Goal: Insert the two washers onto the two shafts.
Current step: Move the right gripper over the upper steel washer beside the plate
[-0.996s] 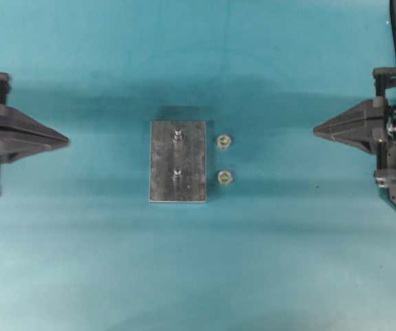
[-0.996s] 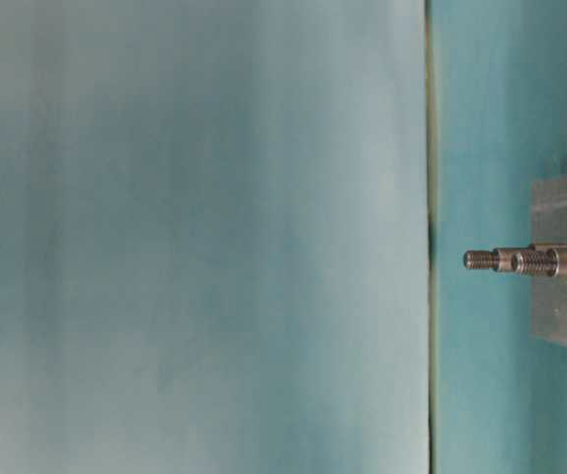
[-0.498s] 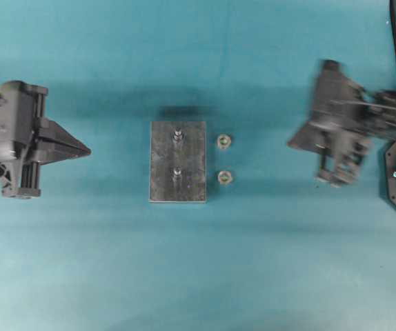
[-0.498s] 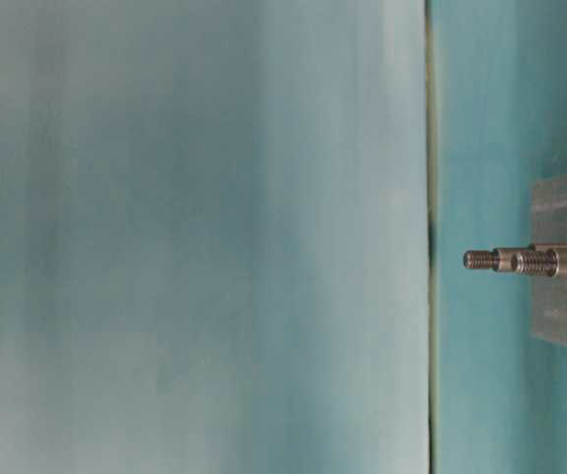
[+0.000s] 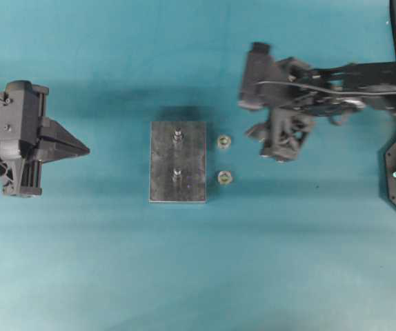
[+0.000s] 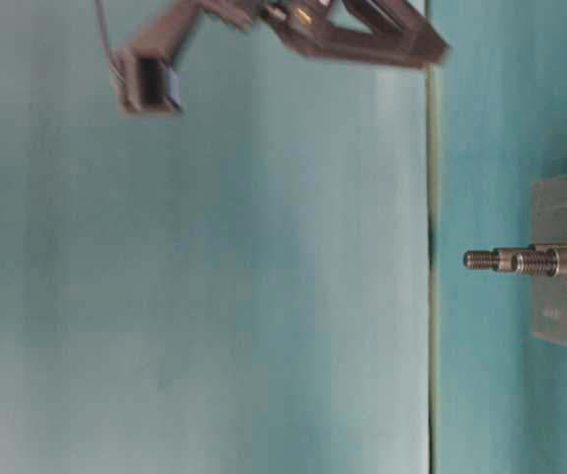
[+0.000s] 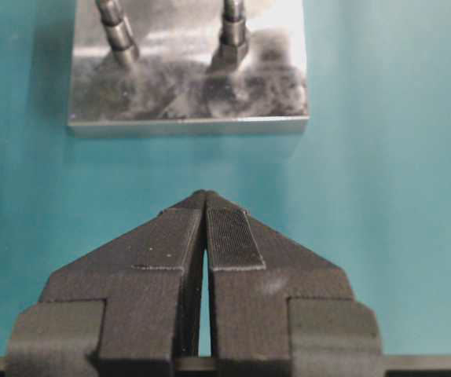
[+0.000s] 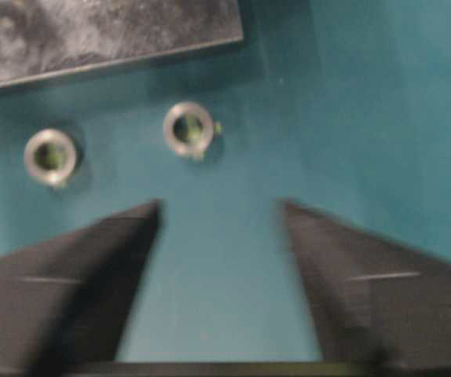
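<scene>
Grippers flank a steel block at the middle of the desk.
Left gripper, jaws pressed together on nothing, points at the block carrying two upright shafts. Two washers lie on the desk just off the block's right edge. Right gripper hovers near them, jaws spread wide.

Two shafts stood on block, two washers lay just right of block, table beneath.
</scene>
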You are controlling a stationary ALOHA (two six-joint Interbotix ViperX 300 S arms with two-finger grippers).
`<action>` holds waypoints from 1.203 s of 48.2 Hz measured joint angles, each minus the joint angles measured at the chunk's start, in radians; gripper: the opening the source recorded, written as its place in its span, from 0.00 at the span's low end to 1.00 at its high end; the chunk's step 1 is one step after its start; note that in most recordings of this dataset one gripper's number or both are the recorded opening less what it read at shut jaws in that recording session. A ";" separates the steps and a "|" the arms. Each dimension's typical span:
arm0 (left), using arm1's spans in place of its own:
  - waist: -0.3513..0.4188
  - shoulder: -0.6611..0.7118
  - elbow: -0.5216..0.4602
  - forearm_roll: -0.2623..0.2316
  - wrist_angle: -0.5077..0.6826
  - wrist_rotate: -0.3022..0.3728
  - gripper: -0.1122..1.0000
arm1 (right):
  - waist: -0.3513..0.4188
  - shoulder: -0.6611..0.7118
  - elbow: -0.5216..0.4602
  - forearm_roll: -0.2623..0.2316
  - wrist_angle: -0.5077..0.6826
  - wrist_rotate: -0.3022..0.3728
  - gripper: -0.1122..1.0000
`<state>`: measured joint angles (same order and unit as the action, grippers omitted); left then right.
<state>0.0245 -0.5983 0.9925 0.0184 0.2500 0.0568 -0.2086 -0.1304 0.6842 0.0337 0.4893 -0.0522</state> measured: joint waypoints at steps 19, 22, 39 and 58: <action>-0.002 -0.008 0.002 0.000 0.000 0.002 0.10 | 0.009 0.206 -0.089 0.005 -0.028 -0.009 0.86; 0.000 -0.008 0.002 0.000 0.000 0.002 0.10 | 0.012 0.227 -0.106 0.005 -0.029 -0.009 0.86; 0.000 -0.005 0.003 0.000 0.000 0.002 0.10 | 0.023 0.291 -0.121 0.005 -0.029 -0.009 0.86; 0.000 -0.003 0.011 0.000 -0.002 0.002 0.10 | 0.028 0.325 -0.126 0.006 -0.032 -0.011 0.84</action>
<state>0.0245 -0.6013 1.0032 0.0184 0.2485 0.0583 -0.1810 0.1948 0.5584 0.0399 0.4571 -0.0629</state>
